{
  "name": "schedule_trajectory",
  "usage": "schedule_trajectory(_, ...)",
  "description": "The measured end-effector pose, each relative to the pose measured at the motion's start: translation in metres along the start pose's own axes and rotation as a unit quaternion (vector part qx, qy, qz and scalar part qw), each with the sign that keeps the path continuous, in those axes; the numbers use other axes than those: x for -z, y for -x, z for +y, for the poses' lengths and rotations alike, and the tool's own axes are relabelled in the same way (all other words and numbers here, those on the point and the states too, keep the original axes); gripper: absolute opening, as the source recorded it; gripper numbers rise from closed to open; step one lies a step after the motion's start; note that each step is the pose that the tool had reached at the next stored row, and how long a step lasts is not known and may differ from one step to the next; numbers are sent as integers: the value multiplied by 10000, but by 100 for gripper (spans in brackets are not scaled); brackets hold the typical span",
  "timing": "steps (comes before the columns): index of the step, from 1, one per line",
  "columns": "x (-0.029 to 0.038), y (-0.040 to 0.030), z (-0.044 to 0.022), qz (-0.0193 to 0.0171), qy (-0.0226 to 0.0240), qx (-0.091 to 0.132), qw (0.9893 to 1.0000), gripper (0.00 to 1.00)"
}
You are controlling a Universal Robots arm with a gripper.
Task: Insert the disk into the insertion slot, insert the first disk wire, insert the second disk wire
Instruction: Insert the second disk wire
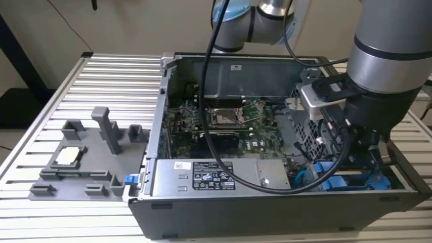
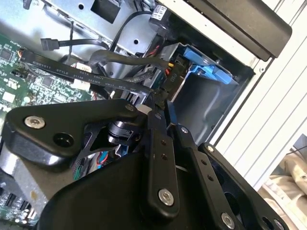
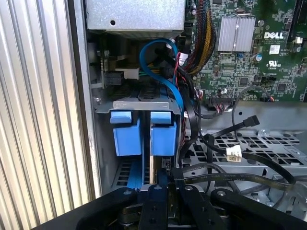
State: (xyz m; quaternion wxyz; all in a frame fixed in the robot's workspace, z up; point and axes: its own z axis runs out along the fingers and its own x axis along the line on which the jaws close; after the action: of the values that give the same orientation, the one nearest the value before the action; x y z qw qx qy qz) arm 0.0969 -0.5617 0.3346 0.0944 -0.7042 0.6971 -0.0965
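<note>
Gripper (image 3: 165,184) low in the open computer case (image 1: 270,215), fingers nearly closed on a dark wire plug at the rear of a blue-framed disk (image 3: 163,134) seated in its slot (image 3: 139,103); second blue-framed drive (image 3: 125,134) just beside. Judged rigid and fairly heavy, label face fragile; best held by the blue frame; wire soft, best held at its plug.

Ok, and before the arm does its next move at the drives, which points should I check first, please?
1. Disk in its blue carrier sits in the insertion slot: ok.
2. Second blue carrier sits beside it, in line: ok.
3. Gripper is lined up with the disk: ok.
4. Blue cable loops beyond the carriers, apart from the gripper: ok.
5. Loose black cables lie over the perforated cage close beside the gripper: not ok.
6. Wire connector mated to the disk: cannot tell.
</note>
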Motion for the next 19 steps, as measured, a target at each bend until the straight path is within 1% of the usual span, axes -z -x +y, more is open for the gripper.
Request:
schedule_trajectory(1, -7, 1, 2, -6, -1, -1, 10000, 16)
schedule_trajectory(4, -12, 0, 3, -2, -2, 0, 10000, 16)
schedule_trajectory(8, -37, 0, 10, -2, -3, 0, 10000, 16)
schedule_trajectory(19, -44, -2, 12, -1, -4, 0, 10000, 16)
